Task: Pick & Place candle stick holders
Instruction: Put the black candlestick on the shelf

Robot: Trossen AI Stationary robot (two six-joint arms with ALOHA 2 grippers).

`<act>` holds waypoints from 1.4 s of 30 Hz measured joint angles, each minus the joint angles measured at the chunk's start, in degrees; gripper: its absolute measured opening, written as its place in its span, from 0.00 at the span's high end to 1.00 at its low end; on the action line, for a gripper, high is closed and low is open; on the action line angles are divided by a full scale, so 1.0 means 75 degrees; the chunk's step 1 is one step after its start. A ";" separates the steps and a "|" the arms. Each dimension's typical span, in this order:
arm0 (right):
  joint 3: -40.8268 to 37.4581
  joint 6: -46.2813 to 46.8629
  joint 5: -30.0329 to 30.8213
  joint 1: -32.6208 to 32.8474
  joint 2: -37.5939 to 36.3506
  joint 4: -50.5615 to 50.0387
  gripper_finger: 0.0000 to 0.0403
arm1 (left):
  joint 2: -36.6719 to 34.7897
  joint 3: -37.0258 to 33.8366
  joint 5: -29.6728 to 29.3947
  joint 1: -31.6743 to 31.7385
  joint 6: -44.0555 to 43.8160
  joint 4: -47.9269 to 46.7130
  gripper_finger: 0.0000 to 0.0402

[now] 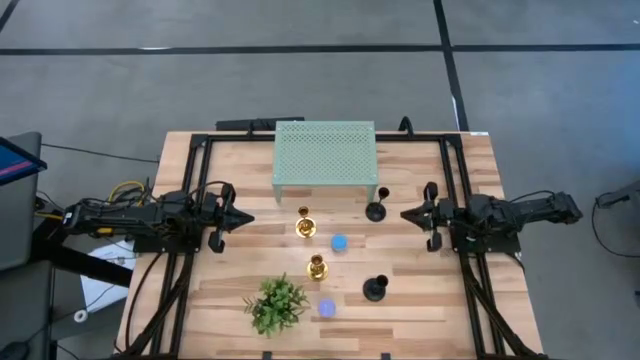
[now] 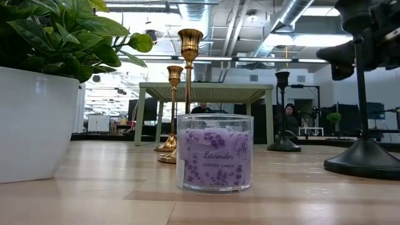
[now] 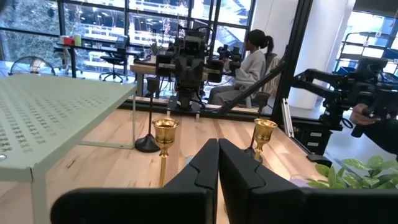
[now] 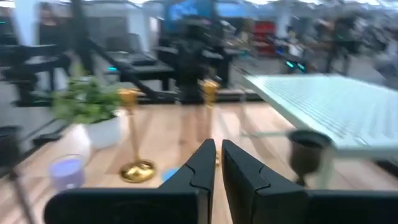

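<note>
Two gold holders stand upright on their round bases: one nearer the green shelf, one nearer the plant. Two black holders stand too: one by the shelf's right leg, one toward the near edge. My left gripper is shut and empty at the table's left, pointing at the gold holders. My right gripper is shut and empty at the right, just right of the far black holder.
A pale green perforated shelf stands at the far middle. A blue candle sits between the gold holders, a purple lavender candle and a potted plant near the front edge. People sit beyond the table.
</note>
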 joint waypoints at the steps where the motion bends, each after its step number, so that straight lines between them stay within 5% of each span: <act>1: 0.0000 0.0063 0.0159 -0.0055 0.0201 0.0011 0.95 | 0.0000 -0.0003 -0.0003 0.0000 0.0042 0.0003 0.97; 5: 0.0003 0.0461 0.0928 -0.0290 0.1126 0.0075 0.95 | 0.0000 -0.0003 -0.0003 0.0000 0.0412 0.0003 0.97; 14: -0.0012 0.1287 0.1057 -0.0653 0.3171 0.0607 0.93 | 0.0000 -0.0003 -0.0057 0.0003 0.0655 0.0051 0.97; 30: -0.0006 0.1170 0.1509 -0.0675 0.5250 0.3455 0.60 | 0.0000 -0.0003 -0.0061 0.0006 0.0655 0.0041 0.97; 42: 0.0006 0.1170 0.1796 -0.0675 0.6689 0.4853 0.63 | 0.0000 0.0000 -0.0061 0.0006 0.0655 0.0006 0.97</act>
